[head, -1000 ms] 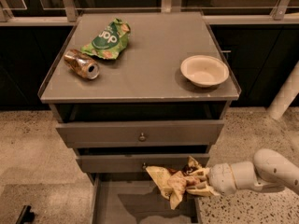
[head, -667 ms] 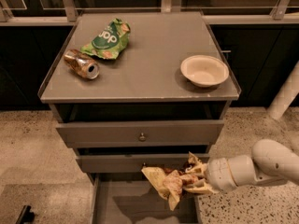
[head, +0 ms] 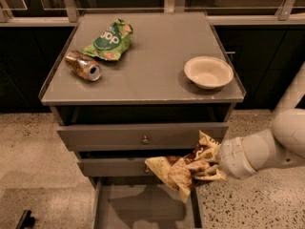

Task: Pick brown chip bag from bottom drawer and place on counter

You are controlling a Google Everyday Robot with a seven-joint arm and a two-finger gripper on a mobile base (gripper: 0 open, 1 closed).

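The brown chip bag [head: 183, 171], crinkly with cream panels and dark brown patches, hangs in the air in front of the middle drawer, above the open bottom drawer [head: 143, 209]. My gripper [head: 208, 168] comes in from the right on a white arm and is shut on the bag's right end. The bag casts a shadow on the grey floor of the drawer. The grey counter [head: 152, 75] lies above, well higher than the bag.
On the counter lie a green chip bag [head: 108, 41] and a tipped can [head: 83, 65] at the left, and a cream bowl [head: 208, 72] at the right. Two knobbed drawers [head: 143, 138] stand slightly pulled out. A dark object [head: 24, 220] lies on the speckled floor at lower left.
The gripper has lifted the brown chip bag a little higher and the arm has risen at the right. Things on the counter have not moved.
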